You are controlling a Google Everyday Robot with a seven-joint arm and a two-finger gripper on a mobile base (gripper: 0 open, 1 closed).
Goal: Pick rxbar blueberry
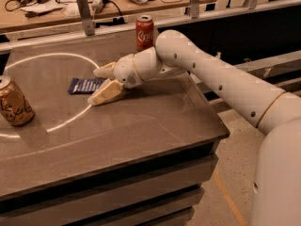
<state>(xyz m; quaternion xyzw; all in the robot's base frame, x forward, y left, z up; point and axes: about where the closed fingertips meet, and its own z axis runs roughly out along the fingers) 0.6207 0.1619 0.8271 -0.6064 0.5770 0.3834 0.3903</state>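
Grey tabletop (141,126) with a white curved line; cluttered workbench (56,13) with cables behind. Red can (145,32) at the back edge, Coca-Cola script. Gold-brown can (14,105) far left, lettering unreadable. Rxbar blueberry (82,85) lies flat, white print illegible. Gripper (94,86) low at the bar's right end, jaws open, straddling it.

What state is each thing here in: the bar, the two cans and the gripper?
Rxbar: lying flat on the table, not lifted.
Gripper: open, low over the table, its fingers on either side of the bar's right end.
Red can: upright, near the far edge.
Gold can: upright, at the left.
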